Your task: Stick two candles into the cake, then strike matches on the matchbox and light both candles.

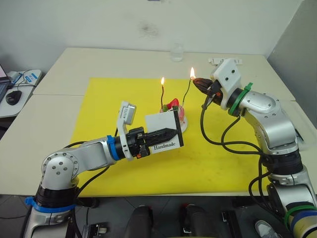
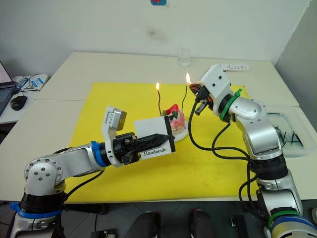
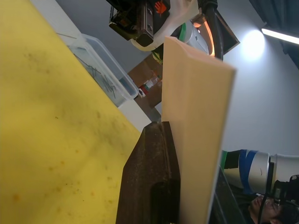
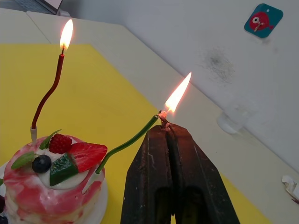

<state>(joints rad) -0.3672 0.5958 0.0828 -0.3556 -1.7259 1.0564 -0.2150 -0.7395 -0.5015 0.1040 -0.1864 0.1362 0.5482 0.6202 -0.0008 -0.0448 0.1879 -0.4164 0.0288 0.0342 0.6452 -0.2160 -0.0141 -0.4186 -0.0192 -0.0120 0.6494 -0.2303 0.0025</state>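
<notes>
Table [image 1: 59, 69] w/ yellow mat [image 1: 119, 94] spans the head views; white wall behind, blue sticker [image 4: 263, 19] on wall in R wrist view. Side desk beyond L arm carries a mouse [image 1: 13, 96].

L gripper [image 1: 168, 133]: fingers clamped on matchbox [image 1: 163, 130], held upright above mat, "Handmade" face toward camera. Cake [image 2: 177, 119] on white plate [image 2: 179, 135] sits just past the box, partly hidden by it in L eye view. L wrist view shows box edge-on [image 3: 196, 126] rising from the finger [image 3: 152, 177], plus a clear bin [image 3: 100, 70] of thin dark sticks off the mat; same bin [image 2: 290, 134] lies by R arm's outer side.

R gripper [image 1: 199, 83]: fingers pressed together, a burning match tip [image 4: 163, 116] pinched at their ends; flame sits right at the tip of green candle [image 4: 131, 140]. R wrist view resolves detail: green candle leans from cake toward the fingertips; red candle [image 4: 49, 93], wavy, stands farther off, lit.

Clear glass [image 1: 177, 52] sits on table far beyond cake.
</notes>
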